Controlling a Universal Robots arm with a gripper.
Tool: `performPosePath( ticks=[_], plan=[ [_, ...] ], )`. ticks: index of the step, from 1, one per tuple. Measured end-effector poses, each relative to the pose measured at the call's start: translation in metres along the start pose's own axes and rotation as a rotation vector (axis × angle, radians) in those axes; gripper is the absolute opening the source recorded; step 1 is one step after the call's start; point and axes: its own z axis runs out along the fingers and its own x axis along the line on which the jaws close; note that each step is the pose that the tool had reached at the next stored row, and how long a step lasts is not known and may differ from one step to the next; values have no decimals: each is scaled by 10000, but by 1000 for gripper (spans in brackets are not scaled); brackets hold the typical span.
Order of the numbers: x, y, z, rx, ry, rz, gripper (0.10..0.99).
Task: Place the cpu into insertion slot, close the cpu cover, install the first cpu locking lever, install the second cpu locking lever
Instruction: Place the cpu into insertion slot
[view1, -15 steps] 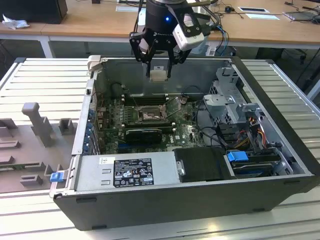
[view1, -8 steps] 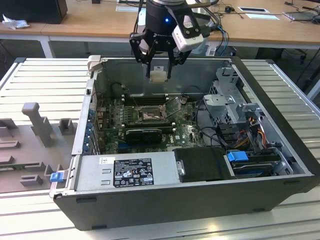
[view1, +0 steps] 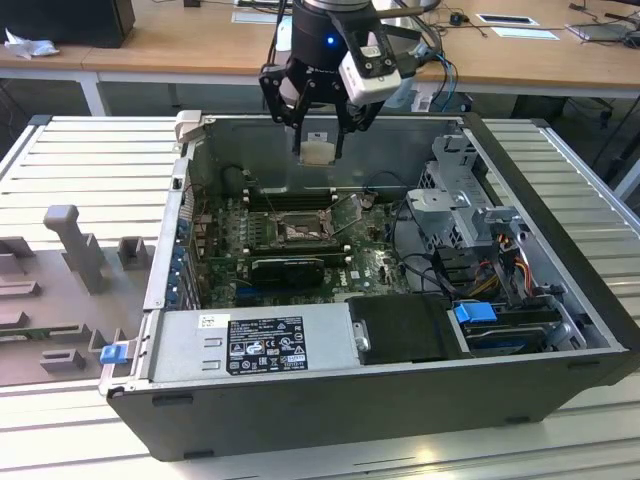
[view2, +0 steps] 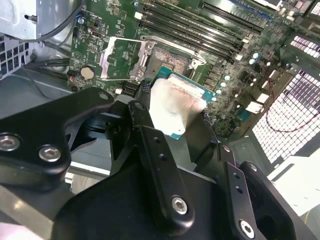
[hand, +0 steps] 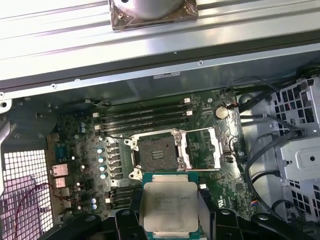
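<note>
My pincer (view1: 319, 142) is pinching the cpu (view1: 318, 154). My fingers (view2: 145, 95) press on two opposite edges of the chip, and it hangs in the air between them, touching nothing else. It lies flat in my grip, and in the first wrist view its pale silvery top faces the camera with a thin green rim around it. I hold it above the open case (view1: 420, 400), near the case's back wall. The slot (hand: 157, 152) is well below my pincer, down on the green board (view1: 372, 266). Its dark frame and brownish centre are uncovered, and no chip sits in it. The cover (hand: 216, 147) is swung open, lying just beside the slot rather than over it. Long black memory slots (hand: 145, 117) run along the board close to the slot. A grey power unit (view1: 250, 345) fills the case's near edge, well apart from my pincer.
</note>
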Motion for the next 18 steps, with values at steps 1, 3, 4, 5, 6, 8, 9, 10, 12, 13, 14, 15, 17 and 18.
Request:
performPosePath(
  ticks=[1, 3, 4, 5, 6, 8, 9, 10, 12, 13, 14, 15, 17, 18],
  plan=[
    [0, 0, 0, -3, -12, 136, 525],
    [0, 0, 1, -7, -33, 362, 525],
    [0, 0, 1, -7, -41, 454, 525],
    [0, 0, 1, -9, -46, 518, 525],
    [0, 0, 2, -11, -52, 576, 525],
    [0, 0, 2, -14, -67, 738, 525],
    [0, 0, 2, -14, -71, 796, 525],
    [0, 0, 2, -16, -77, 859, 525],
    [0, 0, 2, -18, -90, 1001, 525],
    [0, 0, 2, -20, -99, 1101, 525],
    [0, 0, 3, -21, -105, 1181, 525],
    [0, 0, 3, -23, -110, 1227, 525],
    [0, 0, 3, -27, -129, 1431, 525],
    [0, 0, 3, -28, -138, 1540, 525]
  ],
)
